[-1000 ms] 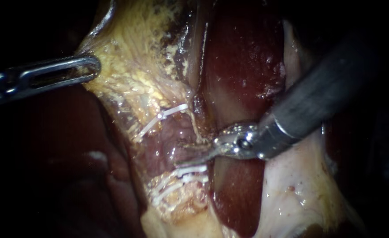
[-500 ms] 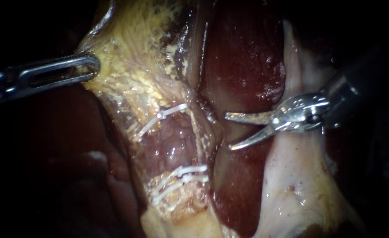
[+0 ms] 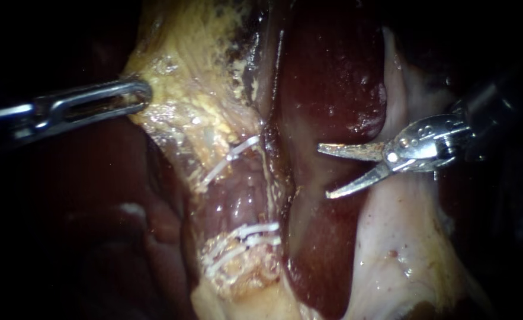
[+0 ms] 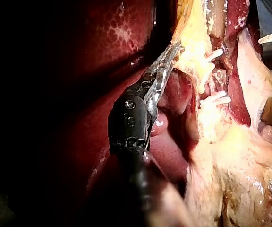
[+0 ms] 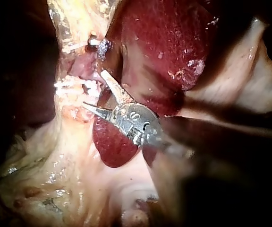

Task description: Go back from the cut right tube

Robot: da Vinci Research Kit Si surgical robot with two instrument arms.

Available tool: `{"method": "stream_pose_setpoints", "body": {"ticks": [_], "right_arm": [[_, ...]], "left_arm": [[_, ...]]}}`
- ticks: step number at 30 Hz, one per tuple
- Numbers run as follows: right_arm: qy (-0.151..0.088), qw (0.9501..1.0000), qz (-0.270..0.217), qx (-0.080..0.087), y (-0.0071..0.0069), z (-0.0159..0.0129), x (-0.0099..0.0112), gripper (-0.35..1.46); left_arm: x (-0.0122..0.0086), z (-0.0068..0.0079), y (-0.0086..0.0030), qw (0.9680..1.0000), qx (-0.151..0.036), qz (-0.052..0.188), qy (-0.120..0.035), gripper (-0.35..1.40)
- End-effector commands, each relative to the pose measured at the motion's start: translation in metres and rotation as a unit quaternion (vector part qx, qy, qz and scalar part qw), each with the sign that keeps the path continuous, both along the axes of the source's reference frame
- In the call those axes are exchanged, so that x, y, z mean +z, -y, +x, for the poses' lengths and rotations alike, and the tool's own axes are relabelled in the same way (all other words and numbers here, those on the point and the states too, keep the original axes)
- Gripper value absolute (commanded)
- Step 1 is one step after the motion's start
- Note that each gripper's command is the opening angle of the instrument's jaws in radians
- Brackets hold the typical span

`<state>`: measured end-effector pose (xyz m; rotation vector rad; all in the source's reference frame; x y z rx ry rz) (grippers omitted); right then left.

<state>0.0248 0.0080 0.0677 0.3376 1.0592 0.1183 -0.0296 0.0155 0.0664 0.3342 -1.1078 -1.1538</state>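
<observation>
A pinkish tube (image 3: 237,192) runs between one white clip (image 3: 233,155) above and two white clips (image 3: 246,234) below; I cannot make out a cut in it. My right instrument (image 3: 324,172) has two blades standing open over dark red liver (image 3: 332,77), well to the right of the tube and touching nothing. My left instrument (image 3: 132,98) is shut on yellow fatty tissue (image 3: 178,104) at the upper left. In the right wrist view the open blades (image 5: 94,90) lie just short of the clips (image 5: 72,85). The left wrist view shows the left jaws (image 4: 168,54) clamped on yellow tissue beside the clips (image 4: 216,99).
Pale whitish tissue (image 3: 403,237) lies under and below the right instrument. Dark liver (image 3: 95,195) fills the lower left. Lumpy yellow fat (image 4: 230,189) spreads beside the left instrument's shaft.
My right instrument drew back to the right from between the clips, and its blades opened. My left instrument shifted slightly right, taking the yellow tissue with it.
</observation>
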Motion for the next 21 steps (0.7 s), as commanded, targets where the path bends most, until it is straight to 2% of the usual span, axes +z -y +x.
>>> {"method": "stream_pose_setpoints", "body": {"ticks": [1, 6, 9, 21], "right_arm": [[0.000, 1.0000, -0.002, -0.002, 0.0000, 0.0000, 0.0000, 1.43], [-0.002, 1.0000, -0.007, -0.006, 0.0001, 0.0000, -0.0001, 1.43], [-0.002, 1.0000, -0.007, -0.006, 0.0001, 0.0001, -0.0001, 1.43], [-0.002, 0.9999, -0.009, -0.007, 0.0001, 0.0003, -0.0002, 1.43]], "left_arm": [[0.0006, -0.0009, 0.0001, 1.0000, 0.004, 0.001, 0.000, -0.35], [0.0019, -0.0043, 0.0000, 0.9999, 0.013, 0.005, -0.002, -0.35], [0.0020, -0.0053, 0.0001, 0.9999, 0.015, 0.007, -0.002, -0.35], [0.0020, -0.0053, 0.0001, 0.9998, 0.017, 0.007, -0.001, -0.35]]}}
